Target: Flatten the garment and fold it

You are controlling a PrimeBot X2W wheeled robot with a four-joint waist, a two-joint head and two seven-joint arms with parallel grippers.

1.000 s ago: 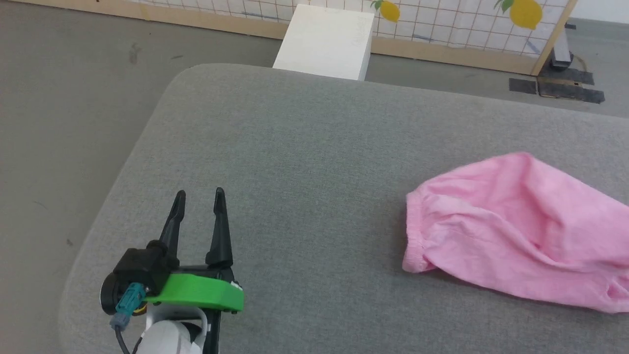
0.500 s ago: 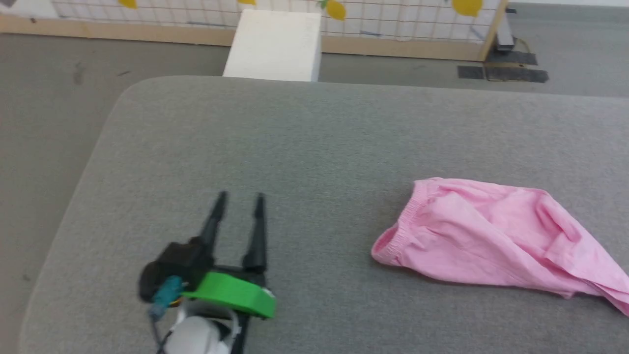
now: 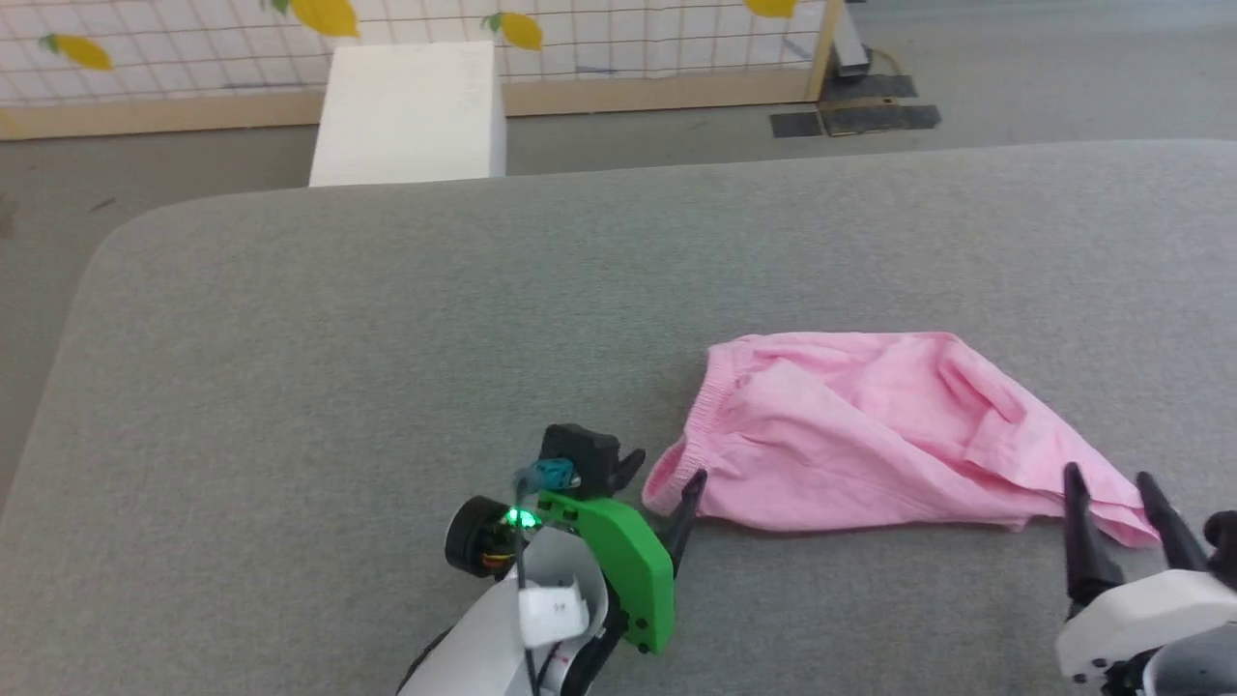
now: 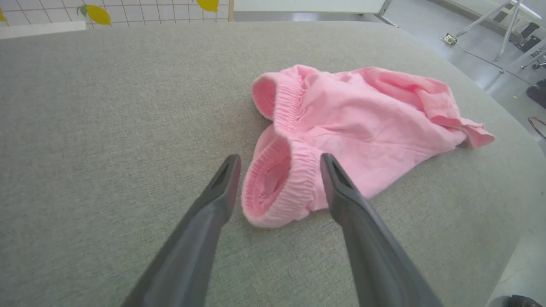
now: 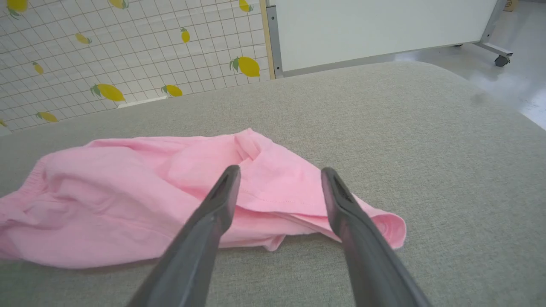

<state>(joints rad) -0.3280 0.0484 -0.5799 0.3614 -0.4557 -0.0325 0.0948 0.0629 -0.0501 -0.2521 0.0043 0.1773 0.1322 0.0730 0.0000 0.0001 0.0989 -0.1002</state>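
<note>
- Garment: rumpled on the pad, just beyond my grippers.
- Left gripper: jaws spread around the waistband end; I'd pinch both layers low.
- Right gripper: jaws spread over the hem corner; grip, then pull apart flat.

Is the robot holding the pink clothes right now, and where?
Nothing is held. Both pairs of jaws stand open: the left ones point at the gathered elastic edge of the pink garment, the right ones at its other end.
</note>
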